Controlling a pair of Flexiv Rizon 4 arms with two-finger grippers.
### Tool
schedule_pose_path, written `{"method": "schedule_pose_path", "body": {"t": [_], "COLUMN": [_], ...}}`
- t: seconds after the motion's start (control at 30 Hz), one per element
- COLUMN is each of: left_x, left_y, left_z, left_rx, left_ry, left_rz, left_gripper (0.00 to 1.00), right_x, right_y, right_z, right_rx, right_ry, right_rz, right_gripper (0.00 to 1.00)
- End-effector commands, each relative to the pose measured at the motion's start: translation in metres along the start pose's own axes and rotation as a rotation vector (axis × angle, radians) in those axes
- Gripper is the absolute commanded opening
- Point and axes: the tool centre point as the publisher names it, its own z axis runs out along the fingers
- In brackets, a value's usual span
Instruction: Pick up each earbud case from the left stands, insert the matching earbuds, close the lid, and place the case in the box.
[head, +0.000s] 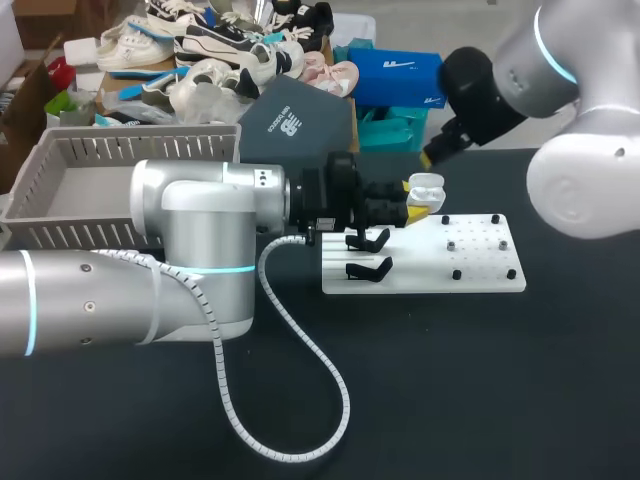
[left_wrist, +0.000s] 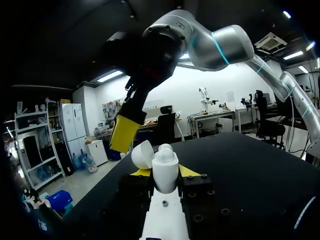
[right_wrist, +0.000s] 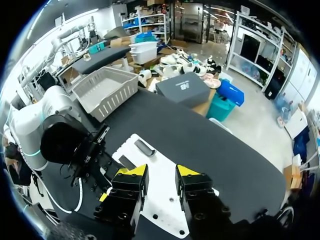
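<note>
A white earbud case (head: 428, 186) with its lid (left_wrist: 142, 154) swung open sits upright between the yellow tips of my left gripper (head: 416, 205), which is shut on it over the left part of the white board (head: 480, 270). In the left wrist view the case (left_wrist: 165, 167) stands between that gripper's fingers. My right gripper (head: 432, 160) hangs just above and behind the case; one of its yellow fingers (left_wrist: 124, 132) is close to the lid. In its own view the right gripper (right_wrist: 161, 172) stands open, with only the board (right_wrist: 165, 205) showing in the gap.
Two black stands (head: 368, 240) (head: 368, 268) sit empty on the board's left end, small black pegs on its right. A grey slatted basket (head: 70, 170) stands at the back left, a dark grey box (head: 295, 120) behind the board. A white cable (head: 300, 400) loops over the near table.
</note>
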Motion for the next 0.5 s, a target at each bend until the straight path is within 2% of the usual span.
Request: {"method": "schedule_pose_path", "body": {"t": [0.03, 0.5], "left_x": [0.001, 0.001], "left_y": [0.000, 0.000], "left_z": [0.000, 0.000], "left_rx": [-0.002, -0.002], "left_ry": [-0.003, -0.003], "left_rz": [0.001, 0.001], "left_gripper": [0.00, 0.00], "right_x": [-0.001, 0.017], "right_y": [0.003, 0.017], "right_z": [0.002, -0.010], "right_rx": [-0.011, -0.020], "right_ry": [0.009, -0.024], "right_rz": [-0.001, 0.020], "right_gripper": [0.32, 0.31]}}
